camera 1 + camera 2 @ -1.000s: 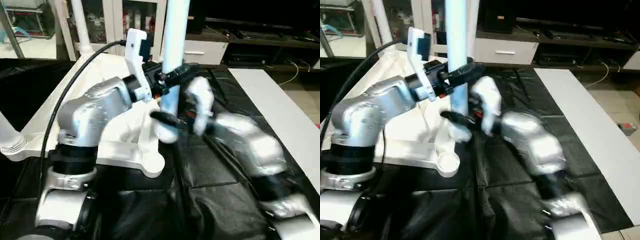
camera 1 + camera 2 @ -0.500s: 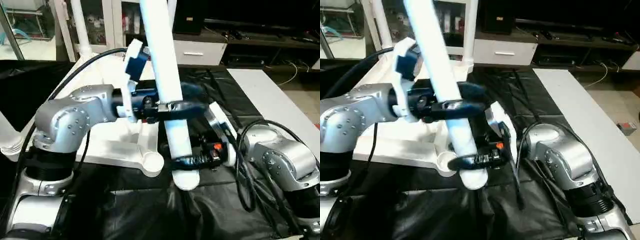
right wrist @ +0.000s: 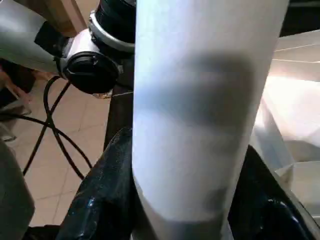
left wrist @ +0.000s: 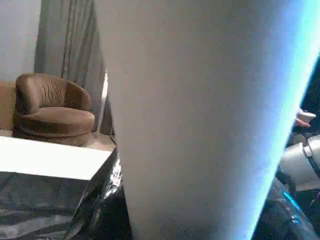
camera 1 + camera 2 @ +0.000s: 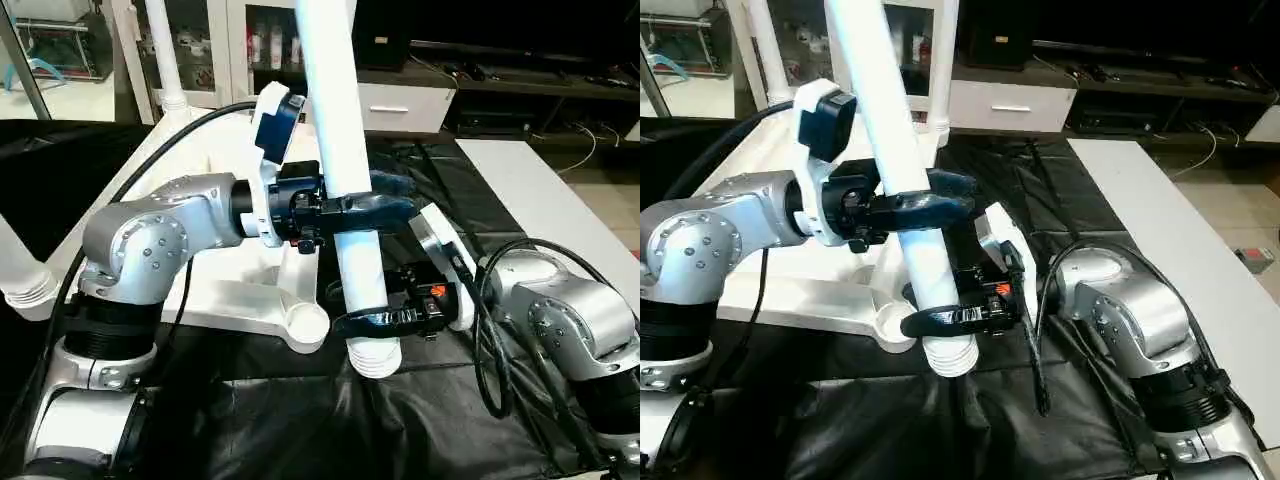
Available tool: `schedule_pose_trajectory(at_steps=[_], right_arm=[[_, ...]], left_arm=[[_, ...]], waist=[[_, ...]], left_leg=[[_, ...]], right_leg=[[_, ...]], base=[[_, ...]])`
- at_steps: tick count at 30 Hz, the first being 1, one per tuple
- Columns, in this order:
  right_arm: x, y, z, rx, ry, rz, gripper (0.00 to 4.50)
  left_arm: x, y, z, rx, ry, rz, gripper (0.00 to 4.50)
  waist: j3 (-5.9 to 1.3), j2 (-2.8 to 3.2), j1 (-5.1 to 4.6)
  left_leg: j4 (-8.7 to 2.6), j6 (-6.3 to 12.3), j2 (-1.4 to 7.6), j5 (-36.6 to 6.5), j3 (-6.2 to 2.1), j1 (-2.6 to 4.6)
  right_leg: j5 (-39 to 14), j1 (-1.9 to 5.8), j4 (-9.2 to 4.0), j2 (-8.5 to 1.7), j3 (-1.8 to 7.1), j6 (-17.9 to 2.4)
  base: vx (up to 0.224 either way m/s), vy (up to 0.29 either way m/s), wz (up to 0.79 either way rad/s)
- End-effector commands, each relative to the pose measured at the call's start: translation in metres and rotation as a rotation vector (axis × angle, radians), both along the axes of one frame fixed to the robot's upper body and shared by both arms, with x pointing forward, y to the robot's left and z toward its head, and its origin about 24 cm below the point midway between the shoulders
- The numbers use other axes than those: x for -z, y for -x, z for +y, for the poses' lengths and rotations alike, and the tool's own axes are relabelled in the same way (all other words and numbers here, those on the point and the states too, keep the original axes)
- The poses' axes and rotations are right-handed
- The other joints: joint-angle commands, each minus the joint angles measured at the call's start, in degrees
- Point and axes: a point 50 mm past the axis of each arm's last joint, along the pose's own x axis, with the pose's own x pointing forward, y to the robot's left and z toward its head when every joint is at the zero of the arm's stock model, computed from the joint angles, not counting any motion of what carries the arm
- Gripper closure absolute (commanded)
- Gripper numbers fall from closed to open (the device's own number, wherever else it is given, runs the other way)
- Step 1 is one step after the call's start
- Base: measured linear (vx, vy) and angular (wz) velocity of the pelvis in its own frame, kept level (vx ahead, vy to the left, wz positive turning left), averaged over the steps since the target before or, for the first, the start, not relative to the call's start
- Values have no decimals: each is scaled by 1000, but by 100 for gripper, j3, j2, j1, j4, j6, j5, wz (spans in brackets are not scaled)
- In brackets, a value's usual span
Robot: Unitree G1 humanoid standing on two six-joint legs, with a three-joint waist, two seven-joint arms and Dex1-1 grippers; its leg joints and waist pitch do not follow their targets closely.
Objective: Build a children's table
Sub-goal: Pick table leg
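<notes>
We observe that the loose white leg [image 5: 345, 170], upright a second ago beside the table top [image 5: 215, 285], now leans, its ribbed lower end swung out past the near corner socket [image 5: 305, 322] over the black cover. The right pincer [image 5: 372, 322], previously blurred in motion, has settled around the leg's lower end. The left pincer [image 5: 362, 207] has narrowed onto the shaft higher up.

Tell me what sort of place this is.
Probably a living room used as a test space: a brown armchair by curtains, a low media cabinet with cables, and glass-door cupboards behind the black-covered work surface.
</notes>
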Motion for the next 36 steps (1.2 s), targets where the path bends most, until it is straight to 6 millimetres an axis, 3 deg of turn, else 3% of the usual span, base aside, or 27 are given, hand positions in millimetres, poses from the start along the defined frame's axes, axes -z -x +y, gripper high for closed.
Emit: schedule_pose_trajectory(at_steps=[1,8,17,24,36], right_arm=[[-11,-1,9,-4,-28,-108,208],[-25,-27,16,248,-118,-183,143],[-27,-48,26,413,-101,-126,142],[-29,-56,28,485,-85,-128,142],[-17,-59,32,538,17,-141,142]], left_arm=[[-11,-16,16,-186,16,-23,264],[-17,-25,14,-332,-30,-65,269],[-12,-43,5,-563,-139,-32,270],[-10,-48,6,-630,-185,-39,270],[-14,-54,7,-708,-193,-41,270]], waist=[[-445,119,9],[-438,129,-39],[-454,119,-38],[-467,136,-50],[-461,129,-37]], left_leg=[[-414,-390,235,-1478,-116,231],[-425,-483,237,-1603,-126,253],[-414,-473,214,-1333,-112,221],[-414,-506,221,-1242,-115,229],[-416,-516,219,-1260,-114,233]], right_leg=[[-982,140,-470,-454,218,-1150],[-1150,107,-485,-448,213,-1091],[-791,144,-462,-441,219,-1034],[-526,150,-433,-425,213,-1021],[-569,148,-450,-435,219,-982]], base=[[0,0,0],[0,0,0],[0,0,0],[0,0,0],[0,0,0]])
